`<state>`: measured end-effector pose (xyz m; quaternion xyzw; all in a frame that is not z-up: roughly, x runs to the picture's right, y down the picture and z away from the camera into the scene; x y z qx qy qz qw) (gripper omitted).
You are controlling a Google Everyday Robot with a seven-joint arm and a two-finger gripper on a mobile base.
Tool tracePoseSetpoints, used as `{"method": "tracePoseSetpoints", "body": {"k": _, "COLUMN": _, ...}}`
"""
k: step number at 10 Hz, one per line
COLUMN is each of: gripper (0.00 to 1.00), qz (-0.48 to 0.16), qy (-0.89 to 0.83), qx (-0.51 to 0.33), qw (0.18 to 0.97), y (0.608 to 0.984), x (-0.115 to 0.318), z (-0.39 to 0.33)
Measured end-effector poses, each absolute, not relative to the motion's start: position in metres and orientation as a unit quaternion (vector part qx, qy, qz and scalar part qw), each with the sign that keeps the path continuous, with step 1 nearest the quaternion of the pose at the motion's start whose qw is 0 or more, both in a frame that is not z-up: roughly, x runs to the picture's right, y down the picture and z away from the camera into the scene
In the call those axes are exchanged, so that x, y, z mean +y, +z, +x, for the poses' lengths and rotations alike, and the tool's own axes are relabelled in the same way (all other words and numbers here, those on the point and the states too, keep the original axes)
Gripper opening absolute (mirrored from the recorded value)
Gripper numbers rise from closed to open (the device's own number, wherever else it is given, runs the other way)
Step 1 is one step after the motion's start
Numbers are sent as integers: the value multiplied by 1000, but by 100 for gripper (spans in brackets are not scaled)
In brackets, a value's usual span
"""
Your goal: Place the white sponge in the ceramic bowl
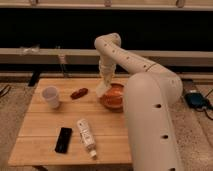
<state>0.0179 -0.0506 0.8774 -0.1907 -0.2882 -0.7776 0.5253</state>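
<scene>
White sponge (102, 90) at end effector (105, 84), beside ceramic bowl (114, 96)

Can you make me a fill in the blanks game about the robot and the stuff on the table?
1. The gripper hangs at the left rim of the ceramic ____.
2. The white cup stands near the table's ____ edge.
3. The black slab lies just left of the white ____.
4. The table is made of ____.

Missing words: bowl, left, tube, wood.
</scene>
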Motion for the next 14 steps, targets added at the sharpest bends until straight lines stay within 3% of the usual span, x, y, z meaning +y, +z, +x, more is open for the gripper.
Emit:
{"method": "tracePoseSetpoints", "body": {"k": 6, "gripper": 72, "qz": -242, "qy": -766, "qx": -276, "qw": 528, "y": 880, "x": -38, "z": 47}}
{"method": "tracePoseSetpoints", "body": {"k": 7, "gripper": 78, "qz": -249, "qy": -763, "qx": -275, "qw": 530, "y": 879, "x": -34, "z": 56}}
{"method": "tracePoseSetpoints", "body": {"k": 14, "gripper": 80, "qz": -255, "qy": -758, "qx": -274, "qw": 535, "y": 878, "x": -26, "z": 70}}
